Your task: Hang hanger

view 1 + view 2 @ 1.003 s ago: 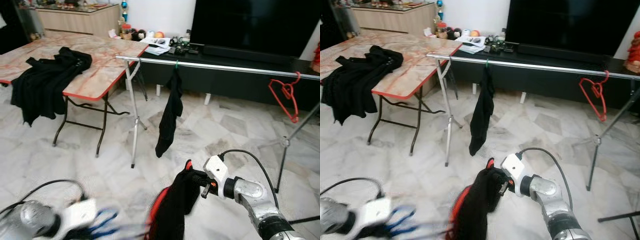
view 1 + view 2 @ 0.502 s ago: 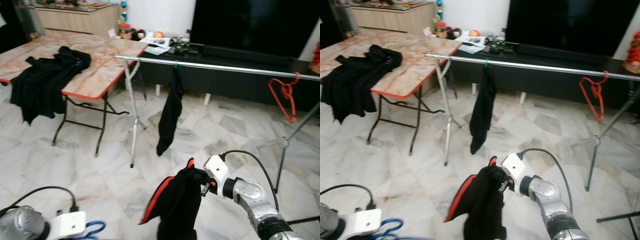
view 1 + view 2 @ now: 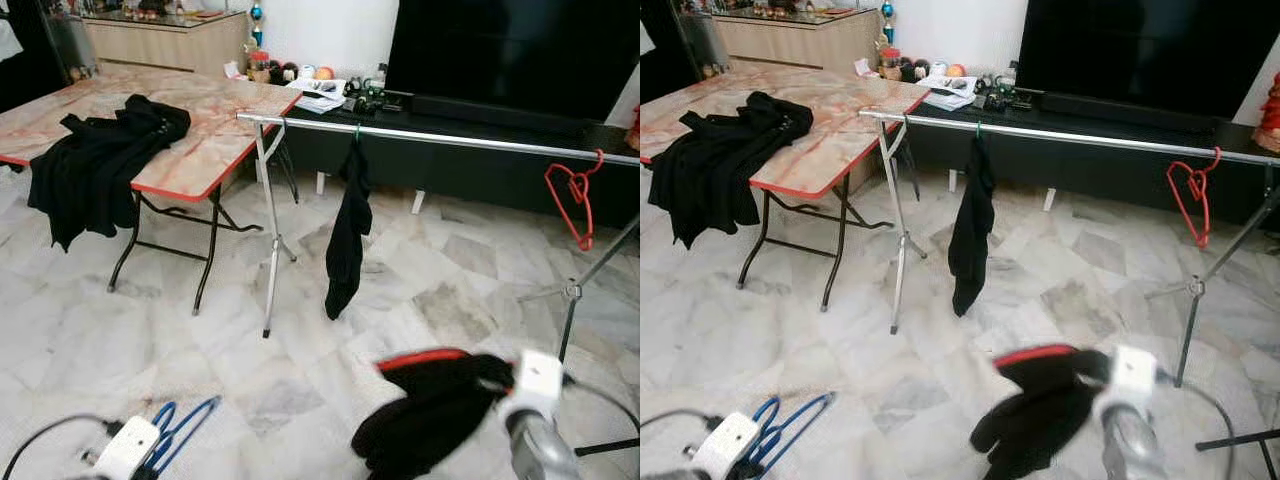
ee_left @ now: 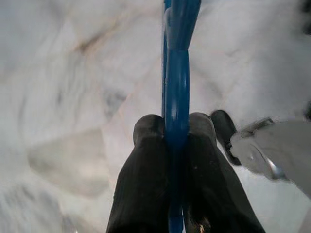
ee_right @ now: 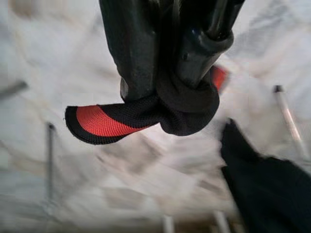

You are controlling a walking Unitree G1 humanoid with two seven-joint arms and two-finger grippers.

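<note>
A blue plastic hanger (image 3: 178,430) hangs low at my front left, and my left gripper (image 4: 176,125) is shut on its bar. My right gripper (image 5: 170,85) is shut on a black garment with a red trim (image 3: 432,405), which trails out to the left of the white wrist (image 3: 538,378) low at the right. Ahead runs a silver clothes rail (image 3: 450,140). A black garment (image 3: 347,235) hangs from the rail on a green hook, and a red hanger (image 3: 572,195) hangs near its right end.
A folding table (image 3: 205,120) with a red edge stands at the left, with black clothes (image 3: 95,160) draped over it. The rail's near stand (image 3: 270,260) and a tripod leg (image 3: 568,300) rest on the marble floor. Behind the rail is a dark TV cabinet (image 3: 480,165).
My right arm has swung right and lower, and the black garment now trails out sideways instead of hanging down. The blue hanger has shifted slightly left. The camera has moved a little.
</note>
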